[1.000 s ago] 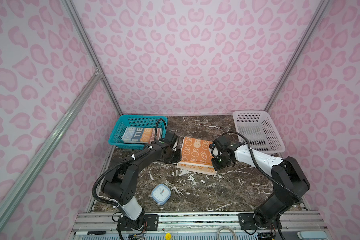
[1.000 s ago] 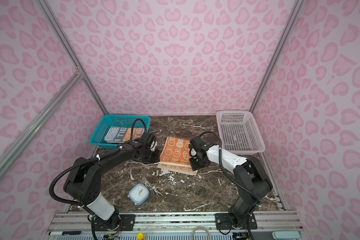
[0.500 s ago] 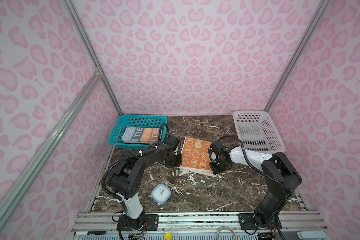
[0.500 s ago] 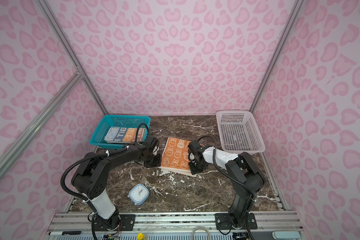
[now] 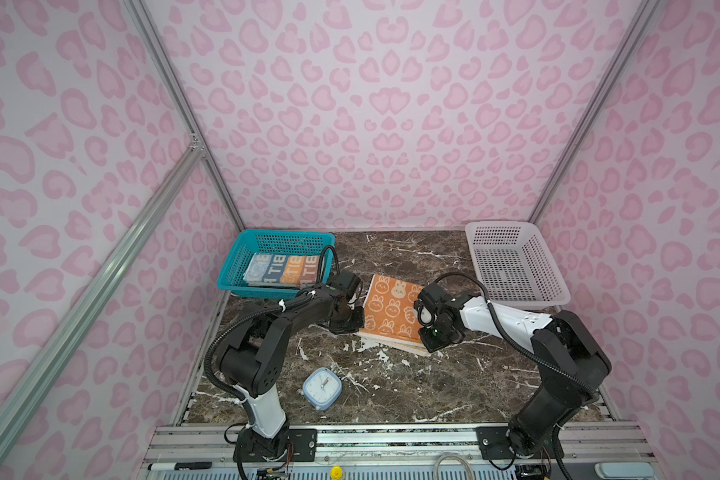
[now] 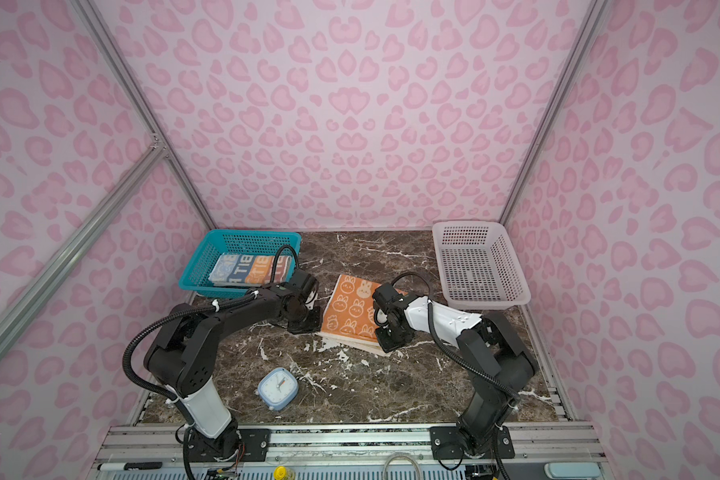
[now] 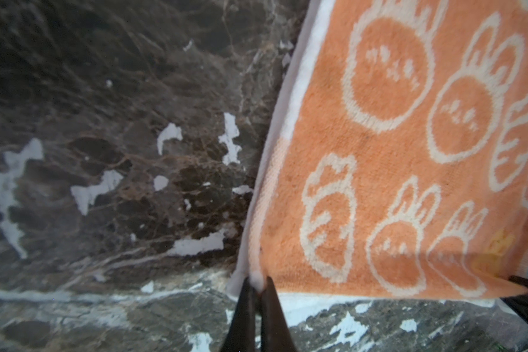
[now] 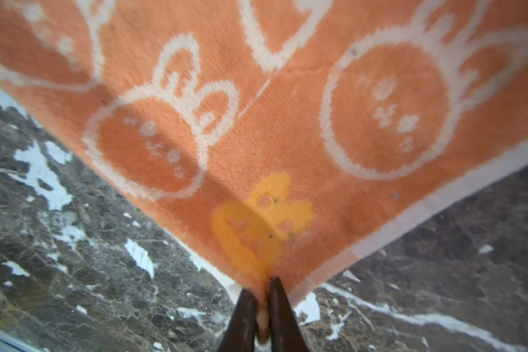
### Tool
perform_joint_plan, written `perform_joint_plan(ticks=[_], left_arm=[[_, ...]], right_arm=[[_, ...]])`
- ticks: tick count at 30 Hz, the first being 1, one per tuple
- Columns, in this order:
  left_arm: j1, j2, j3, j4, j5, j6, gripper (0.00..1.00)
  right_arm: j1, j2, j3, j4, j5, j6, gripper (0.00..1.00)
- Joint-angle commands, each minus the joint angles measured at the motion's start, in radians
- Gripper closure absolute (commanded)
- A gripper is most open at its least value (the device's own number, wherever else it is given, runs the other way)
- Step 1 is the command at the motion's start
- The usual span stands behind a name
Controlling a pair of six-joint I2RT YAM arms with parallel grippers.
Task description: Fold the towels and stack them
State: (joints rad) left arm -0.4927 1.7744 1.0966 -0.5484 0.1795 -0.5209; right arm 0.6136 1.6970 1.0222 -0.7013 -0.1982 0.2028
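Two grippers of mine pinch the near corners of one folded orange-and-cream towel [image 5: 391,307], which lies flat on the marble table [image 5: 412,382] between the baskets. My left gripper [image 7: 258,283] is clamped on the towel's near left corner, cloth squeezed between its dark fingertips. My right gripper [image 8: 262,288] bites the near right corner beside a yellow rabbit patch. Its tips appear to have fabric between them, though the close view is soft.

Around the towel are two mesh baskets. A teal basket [image 5: 285,239] sits at the back left and a white basket [image 5: 500,237] at the back right, both well apart from the towel. One striped towel [image 5: 281,270] lies folded inside the teal basket, lettering up. My left arm's black cable loops in front of that basket's near right corner. In both top views my right wrist covers part of the orange towel's right edge.

One small blue clock [image 5: 321,387] stands on the table towards the front, well clear of the cloth. One marker [image 5: 179,466] lies on the front rail.

I count two towels plainly in view. Pale layers show under the orange one's near edge. Whether they are its own folds or another cloth, I cannot tell.
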Motion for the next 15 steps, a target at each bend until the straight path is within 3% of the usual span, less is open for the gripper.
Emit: perform_joint_plan(ticks=[1,3,10,11,12,13,15], left_arm=[[-0.001,0.002,0.013,-0.015,-0.003,0.016,0.86],[-0.003,-0.007,0.013,-0.016,-0.001,0.021,0.83],[-0.003,-0.037,0.065,-0.056,-0.006,0.031,0.48],[-0.003,-0.045,0.083,-0.062,-0.004,0.032,0.41],[-0.003,-0.053,0.1,-0.064,0.002,0.034,0.23],[-0.003,-0.063,0.121,-0.066,0.01,0.036,0.13],[-0.002,-0.073,0.164,-0.056,0.046,0.028,0.0]], right_arm=[[0.005,0.019,-0.009,-0.015,0.026,0.012,0.8],[0.008,0.021,-0.004,-0.013,0.021,0.011,0.72],[0.004,-0.041,0.024,-0.034,0.026,0.009,0.43],[-0.004,-0.058,0.03,-0.032,0.019,0.012,0.38],[-0.015,-0.074,0.034,-0.027,0.004,0.019,0.35],[-0.032,-0.091,0.034,-0.012,-0.027,0.029,0.32],[-0.073,-0.132,0.012,0.055,-0.113,0.068,0.24]])
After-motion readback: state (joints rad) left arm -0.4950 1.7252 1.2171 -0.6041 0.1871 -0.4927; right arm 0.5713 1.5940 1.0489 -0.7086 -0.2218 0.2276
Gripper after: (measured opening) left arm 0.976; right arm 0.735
